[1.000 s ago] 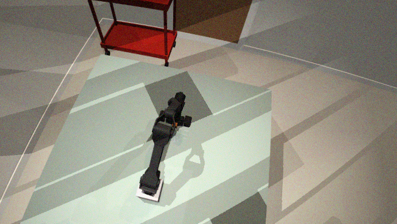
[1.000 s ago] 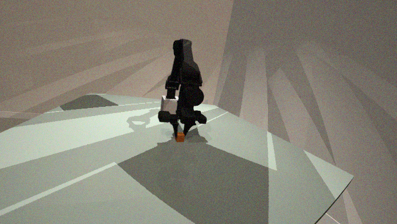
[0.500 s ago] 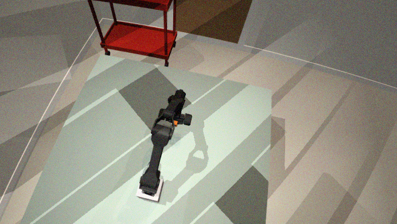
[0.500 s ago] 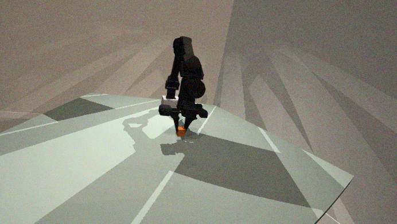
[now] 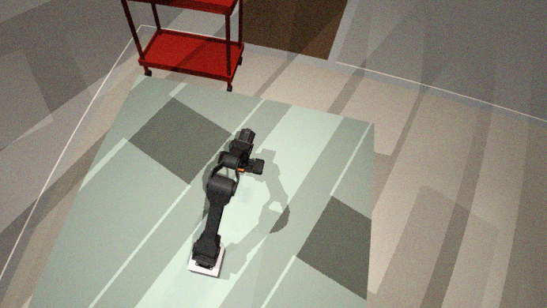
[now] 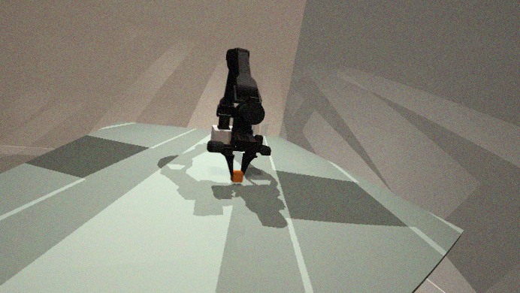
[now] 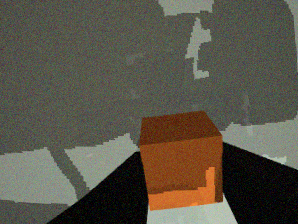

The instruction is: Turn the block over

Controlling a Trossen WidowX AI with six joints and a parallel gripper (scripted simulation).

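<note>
The orange block (image 5: 240, 170) (image 6: 237, 176) (image 7: 181, 167) is a small cube held between the two black fingertips. In the exterior view it appears just above the table (image 6: 158, 255), with its lower face close to the surface. My gripper (image 6: 237, 173) (image 7: 178, 156) points down and is shut on the block, one finger on each side. In the wrist view two faces show, a darker one and a brighter one with a lit strip along its lower edge. I cannot make out a mark on either. The other faces are hidden. In the top view the arm hides most of the block.
The arm's pale base (image 5: 205, 267) stands on the table behind the gripper. A red cart (image 5: 190, 55) stands on the floor beyond the table's far edge in the top view. Shadows of the arm and light stripes cross the table.
</note>
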